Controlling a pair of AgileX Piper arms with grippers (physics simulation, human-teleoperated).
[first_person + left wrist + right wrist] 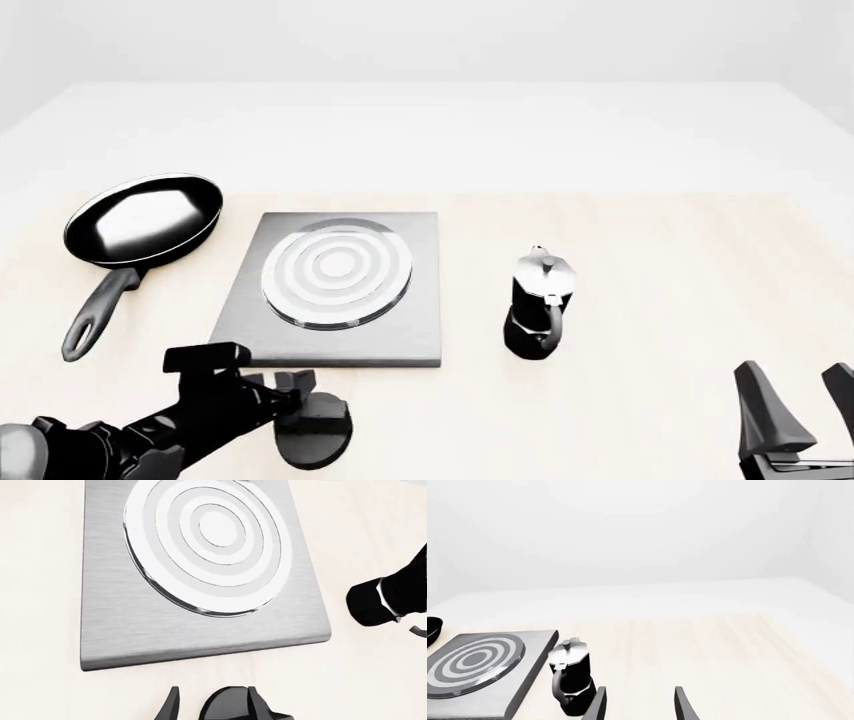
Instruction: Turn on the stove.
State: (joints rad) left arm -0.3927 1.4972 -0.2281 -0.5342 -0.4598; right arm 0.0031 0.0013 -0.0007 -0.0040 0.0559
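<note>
Two Piper arms are working at a pale wooden table (667, 300). The left gripper (304, 395) is reaching the black oval knob (315, 432) just in front of the stove (400, 330); in its wrist view the fingers (172, 706) are bracketing the knob, though actual contact is unclear. The right gripper (801, 405) is hanging near the table's front right, fingers spread apart, gripping nothing. A frying pan (140, 222) is lying left of the stove, a moka pot (538, 305) standing just right.

no text, label, brand, number or sign can be read on anything in these views.
</note>
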